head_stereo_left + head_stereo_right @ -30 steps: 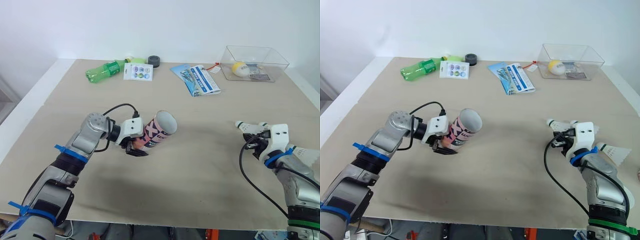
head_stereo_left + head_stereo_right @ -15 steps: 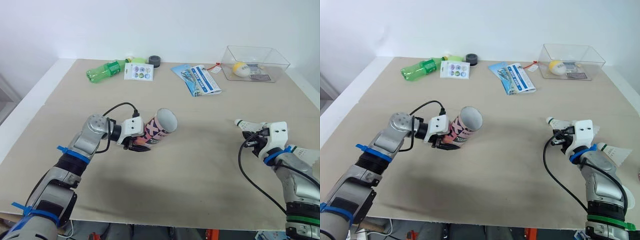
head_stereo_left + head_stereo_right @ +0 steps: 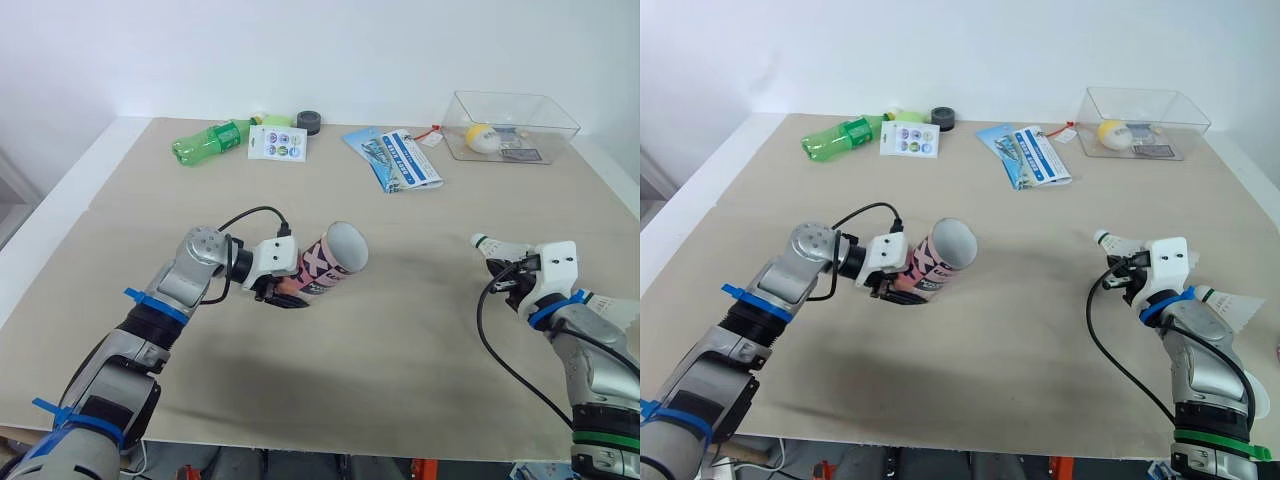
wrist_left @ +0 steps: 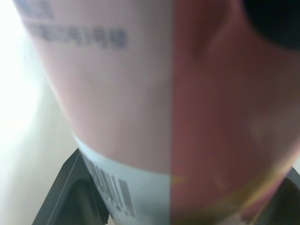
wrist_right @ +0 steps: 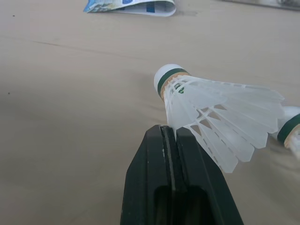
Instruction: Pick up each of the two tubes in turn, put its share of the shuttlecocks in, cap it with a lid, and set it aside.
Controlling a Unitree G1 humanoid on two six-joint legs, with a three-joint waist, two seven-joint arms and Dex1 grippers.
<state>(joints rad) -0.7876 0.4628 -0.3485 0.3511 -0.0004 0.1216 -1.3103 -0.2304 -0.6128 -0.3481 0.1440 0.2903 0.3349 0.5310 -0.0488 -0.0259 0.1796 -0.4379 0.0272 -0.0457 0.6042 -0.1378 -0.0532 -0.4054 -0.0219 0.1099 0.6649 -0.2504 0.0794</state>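
A pink and white tube point(image 3: 328, 265) is held tilted just above the table, its open mouth facing right and up. My left gripper point(image 3: 283, 293) is shut on its lower end; the tube's printed wall point(image 4: 140, 93) is pressed close against the left wrist camera. At the right, my right gripper point(image 3: 506, 281) is shut on the feather skirt of a white shuttlecock point(image 5: 211, 110), whose green-banded cork points toward the table's middle. A second shuttlecock point(image 3: 614, 312) lies beside my right forearm, and its cork point(image 5: 291, 129) is at the edge of the right wrist view.
Along the far edge lie a green bottle point(image 3: 208, 140), a sticker card point(image 3: 278, 143), a dark round lid point(image 3: 308, 122) and blue leaflets point(image 3: 395, 158). A clear box point(image 3: 545, 110) holding a yellow ball point(image 3: 481, 138) stands at the far right corner.
My left gripper has carried the tube a short way to the right, toward the table's middle. The right gripper with the shuttlecock has barely moved.
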